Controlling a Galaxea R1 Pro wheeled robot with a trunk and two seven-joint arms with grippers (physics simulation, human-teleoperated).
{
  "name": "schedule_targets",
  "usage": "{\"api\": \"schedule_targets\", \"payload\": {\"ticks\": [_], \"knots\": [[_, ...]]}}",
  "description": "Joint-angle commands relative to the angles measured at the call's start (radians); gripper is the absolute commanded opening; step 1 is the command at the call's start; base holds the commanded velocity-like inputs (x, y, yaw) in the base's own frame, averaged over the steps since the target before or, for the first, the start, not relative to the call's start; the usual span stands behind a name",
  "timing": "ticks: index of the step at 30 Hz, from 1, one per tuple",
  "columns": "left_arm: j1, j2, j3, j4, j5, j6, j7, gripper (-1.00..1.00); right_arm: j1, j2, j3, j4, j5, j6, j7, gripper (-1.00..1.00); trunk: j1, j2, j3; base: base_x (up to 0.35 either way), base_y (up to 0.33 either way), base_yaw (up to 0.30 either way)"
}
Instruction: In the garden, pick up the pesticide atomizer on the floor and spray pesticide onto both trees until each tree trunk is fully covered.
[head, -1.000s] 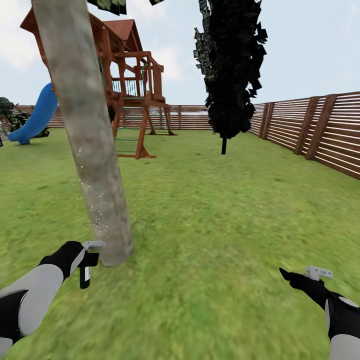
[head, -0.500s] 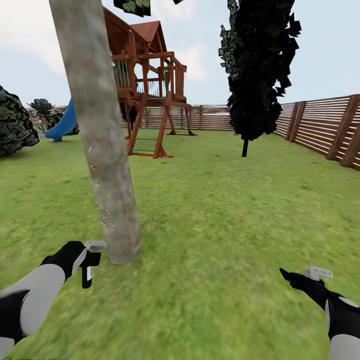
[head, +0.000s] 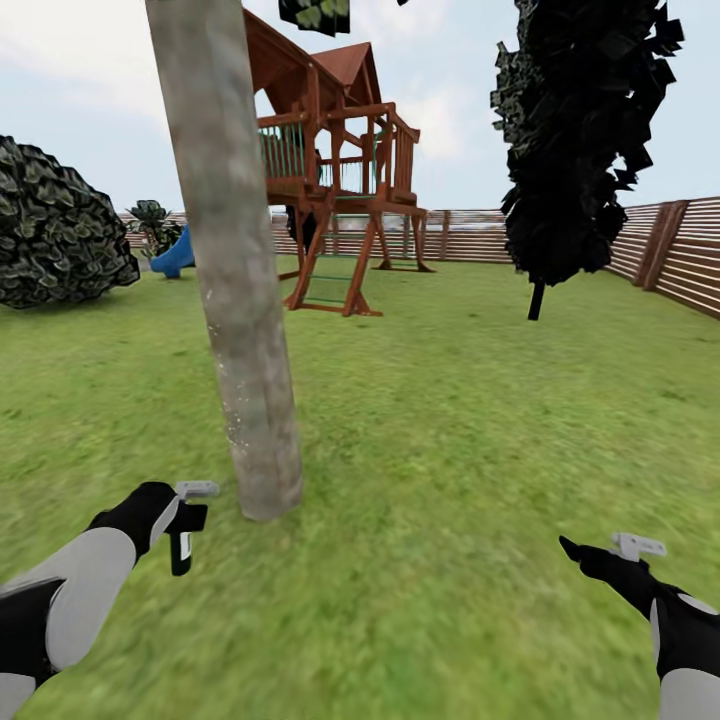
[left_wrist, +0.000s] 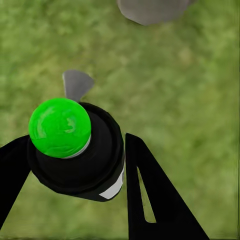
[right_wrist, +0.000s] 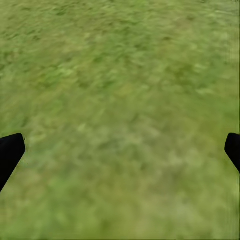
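One tree trunk (head: 245, 300), thick and pale grey-brown, rises from the lawn just ahead on the left. Faint whitish pesticide speckles (head: 233, 425) dot its lower part. My left gripper (head: 186, 516) hangs low beside the trunk's foot, shut on the pesticide atomizer (head: 181, 545), a small dark sprayer. In the left wrist view the atomizer (left_wrist: 80, 160) shows a green cap and black body between the two fingers (left_wrist: 150, 200), with the trunk's base (left_wrist: 150, 10) beyond it. My right gripper (head: 578, 552) is open over bare grass, its tips wide apart in the right wrist view (right_wrist: 120, 150).
A wooden play tower (head: 335, 190) with a blue slide (head: 175, 255) stands behind the trunk. A dark thin-trunked tree (head: 575, 150) is at the right, a round dark bush (head: 55, 235) at the left. A brown slatted fence (head: 685, 255) rings the lawn.
The camera has swung left: trunk, play tower and dark tree sit further right in the picture, and the bush has come in. Both arms hold the same pose.
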Motion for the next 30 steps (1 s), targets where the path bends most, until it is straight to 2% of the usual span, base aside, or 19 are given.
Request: {"api": "schedule_targets", "payload": {"ticks": [1, 7, 10, 21, 30], "knots": [[0.0, -0.004, -0.001, 0.0, -0.003, 0.0, 0.0, -1.0, 0.0, 0.0, 0.0, 0.0, 0.0, 0.0, 0.0, 1.0, 0.0, 0.0, 0.0, 0.0, -0.245, 0.271], [0.0, -0.026, -0.001, -0.001, -0.004, 0.0, 0.0, -1.0, 0.0, 0.0, 0.001, -0.001, 0.0, -0.001, 0.003, 1.0, 0.0, 0.0, 0.0, 0.05, -0.297, 0.158], [0.0, -0.026, 0.0, -0.003, -0.004, 0.0, 0.0, -1.0, 0.0, 0.0, 0.001, -0.001, 0.0, -0.001, 0.003, 1.0, 0.0, 0.0, 0.0, 0.141, -0.297, 0.076], [0.0, -0.025, 0.0, -0.003, -0.004, -0.001, 0.0, -1.0, 0.0, 0.0, 0.002, -0.001, 0.0, -0.001, 0.004, 1.0, 0.0, 0.0, 0.0, 0.205, -0.261, 0.236], [0.0, -0.027, -0.001, -0.003, -0.004, 0.0, 0.0, -1.0, 0.0, 0.0, 0.001, -0.002, -0.001, -0.001, 0.004, 1.0, 0.0, 0.0, 0.0, 0.061, -0.311, 0.07]]}}
